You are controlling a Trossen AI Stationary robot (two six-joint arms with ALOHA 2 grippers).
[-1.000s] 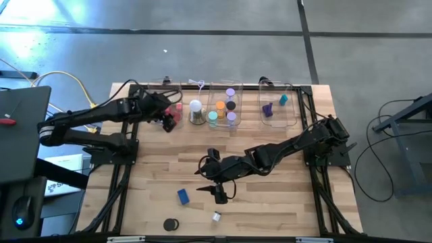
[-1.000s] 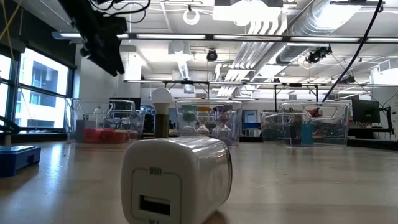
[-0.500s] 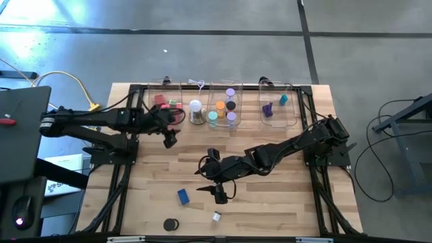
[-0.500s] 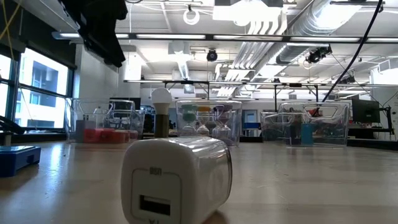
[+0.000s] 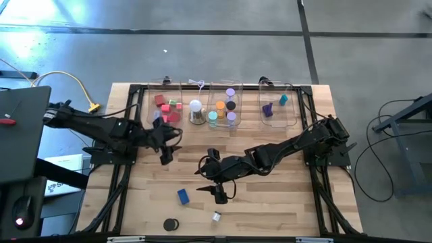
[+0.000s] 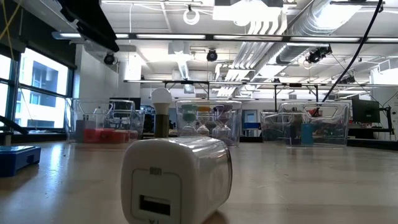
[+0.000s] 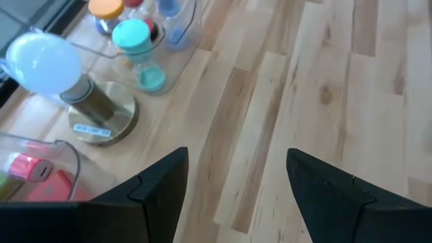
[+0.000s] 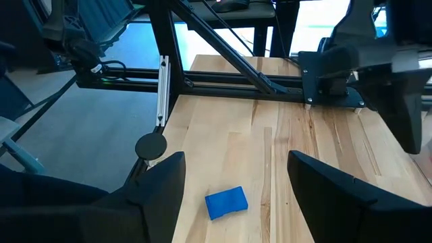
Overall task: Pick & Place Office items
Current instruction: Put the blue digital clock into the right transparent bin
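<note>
Near the worktop's (image 5: 283,169) back-left corner, the left gripper (image 5: 165,157) hovers empty with fingers spread, just in front of a clear bin (image 5: 166,108) holding red and pink office items. At mid-worktop the right gripper (image 5: 220,194) also stands open and empty, with a blue block (image 5: 183,196), a black disc (image 5: 171,224) and a white adapter (image 5: 216,217) lying loose near the front edge.
</note>
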